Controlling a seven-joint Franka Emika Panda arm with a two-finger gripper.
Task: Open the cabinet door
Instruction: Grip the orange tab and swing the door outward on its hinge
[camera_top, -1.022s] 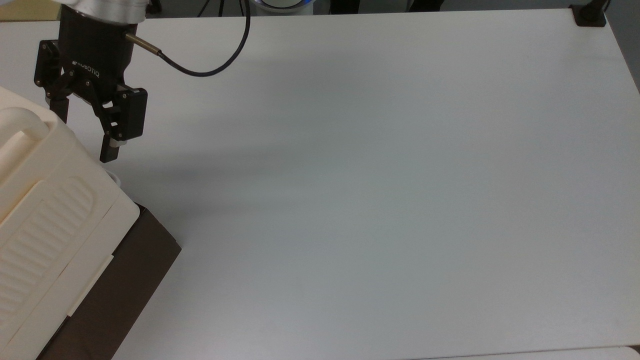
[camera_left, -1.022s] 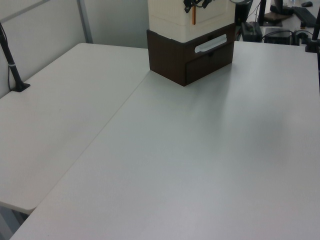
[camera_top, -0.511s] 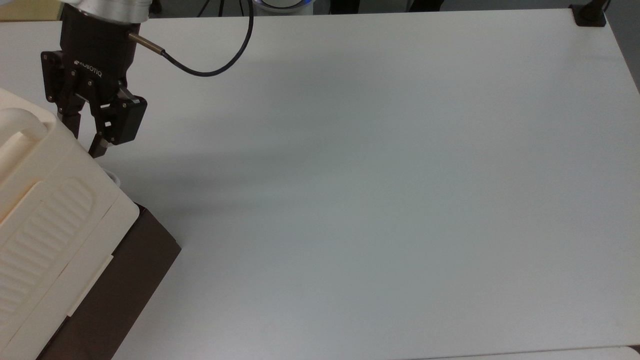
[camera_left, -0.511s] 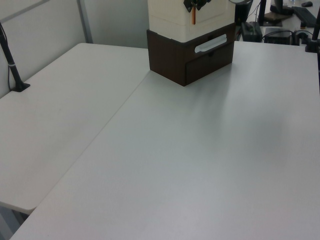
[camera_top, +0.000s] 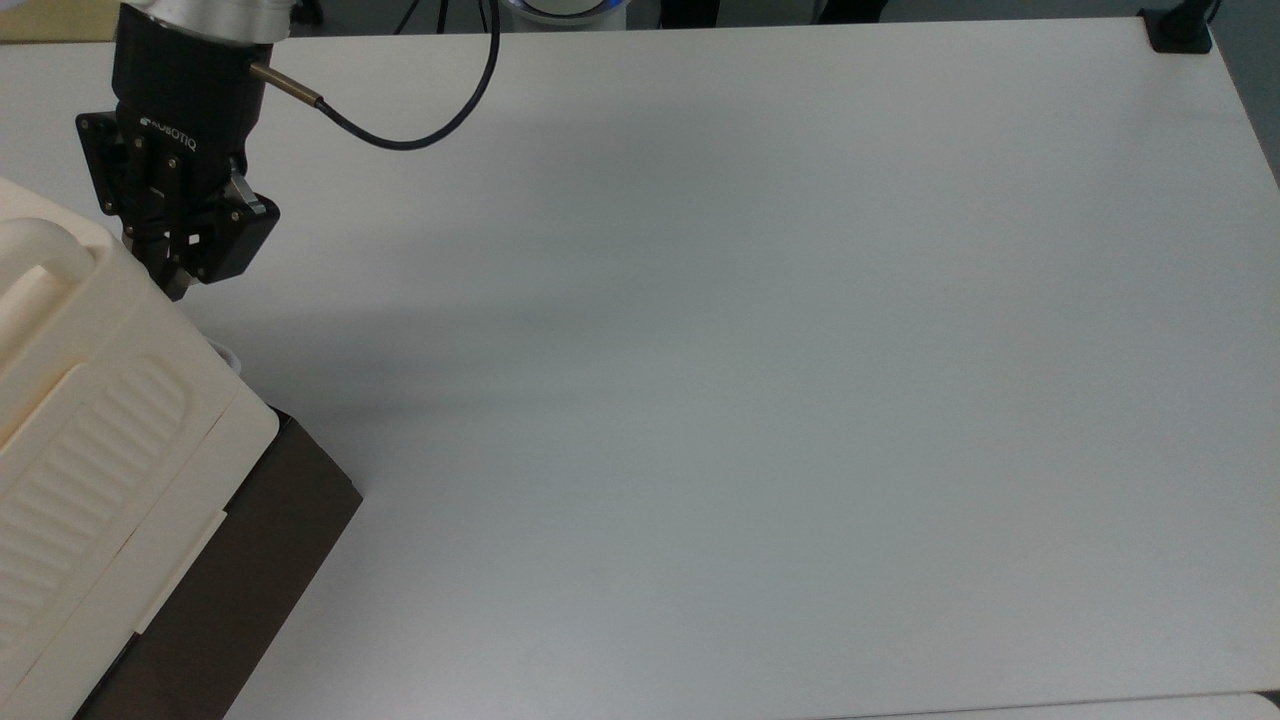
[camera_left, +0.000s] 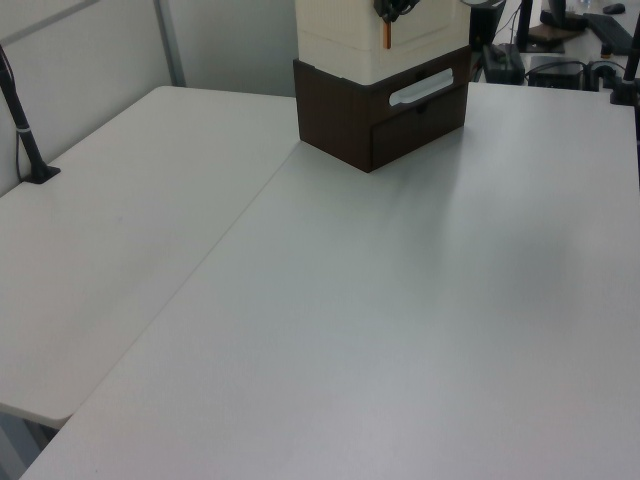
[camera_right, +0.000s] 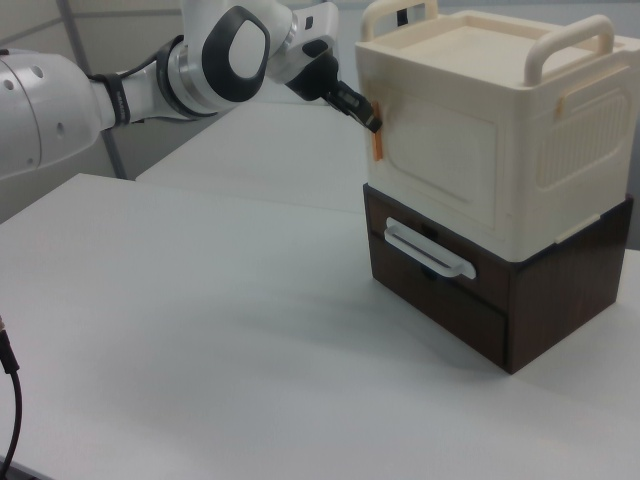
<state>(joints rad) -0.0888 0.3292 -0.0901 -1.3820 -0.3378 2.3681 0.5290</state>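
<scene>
A cream cabinet (camera_right: 470, 60) sits on a dark brown drawer base (camera_right: 470, 300). Its cabinet door (camera_right: 440, 160) is the flat rimmed panel on the front face, lying flush and closed. An orange handle tab (camera_right: 377, 142) runs down the door's edge at the right view's left. My gripper (camera_right: 371, 121) reaches in from the right view's left and is shut on the top of that tab. In the top view the gripper (camera_top: 178, 285) presses against the cabinet's corner (camera_top: 150, 330). Near the left view's top edge, the gripper (camera_left: 390, 12) sits above the orange tab (camera_left: 386, 36).
The brown base carries a drawer with a white bar handle (camera_right: 430, 252). A ribbed cream panel (camera_right: 575, 140) covers the cabinet's side. The white table (camera_top: 750, 350) stretches wide toward the top view's right. A black clamp (camera_top: 1178, 30) sits at its far corner.
The gripper's fingers, spread apart a second ago, have closed together at the cabinet's corner, onto the orange tab. The cabinet and door have not moved.
</scene>
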